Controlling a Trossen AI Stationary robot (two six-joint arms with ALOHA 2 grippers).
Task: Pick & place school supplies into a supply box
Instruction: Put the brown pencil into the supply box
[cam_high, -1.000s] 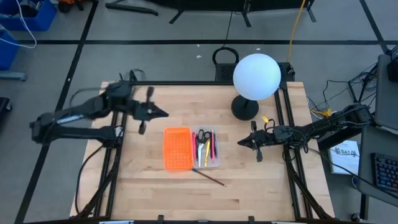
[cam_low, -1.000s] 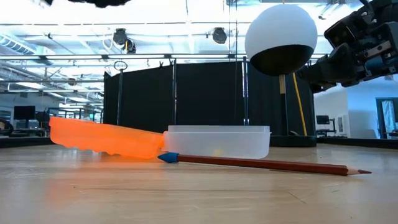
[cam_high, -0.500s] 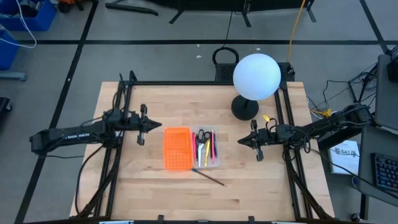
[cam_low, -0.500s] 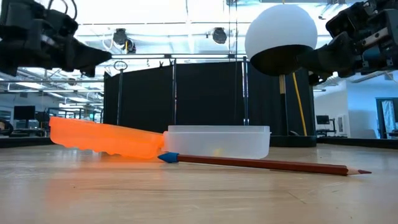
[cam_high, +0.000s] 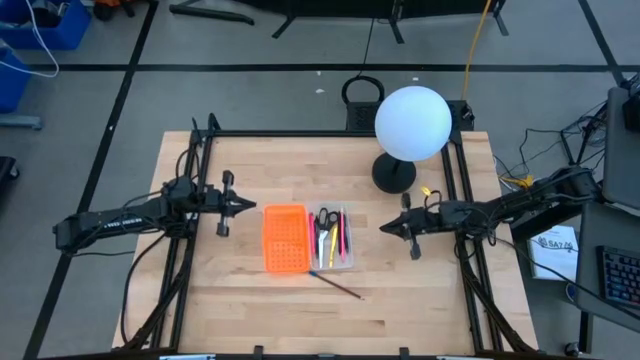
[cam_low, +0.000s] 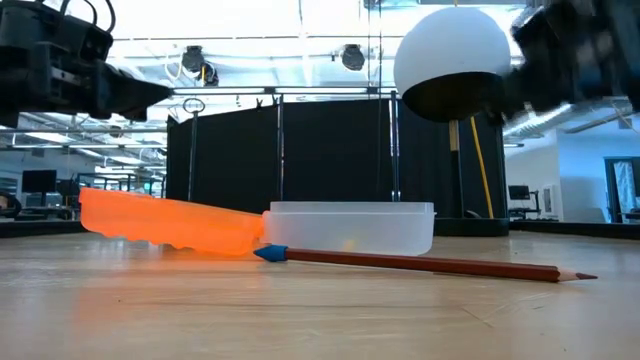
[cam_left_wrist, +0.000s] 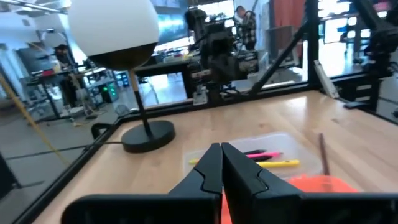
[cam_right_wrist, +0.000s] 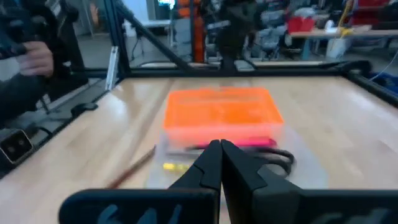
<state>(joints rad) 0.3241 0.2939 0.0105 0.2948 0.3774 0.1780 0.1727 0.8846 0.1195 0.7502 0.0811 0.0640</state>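
Lying loose on the wooden table (cam_high: 240, 290) just in front of the supply box (cam_high: 333, 263) is one dark red-brown pencil (cam_high: 336, 286) with a blue cap, the only supply outside the box; the low view shows it flat on the wood, its sharpened tip toward the picture's right. Inside the clear box rest the black-handled scissors (cam_high: 326, 217) and several pens (cam_high: 337, 240), yellow and pink-red among them. The orange perforated panel (cam_high: 284, 238) leans against the box on the left arm's side. A white globe lamp (cam_high: 411, 122) stands at the far edge of the table.

The left gripper (cam_high: 256, 206) hovers beside the orange panel with its fingers pressed together and holding nothing, as its wrist view confirms. The right gripper (cam_high: 386, 228) hangs on the opposite side of the box, likewise closed and empty.

The pencil is judged light, rigid and thin, with a smooth lacquered shaft prone to rolling or pivoting under an off-centre pinch. A hold near mid-length, fingers across the shaft, probably keeps it level. Because it lies flush on the wood, the fingertips likely have to reach almost to the surface. The clear box appears light and may slide if knocked.
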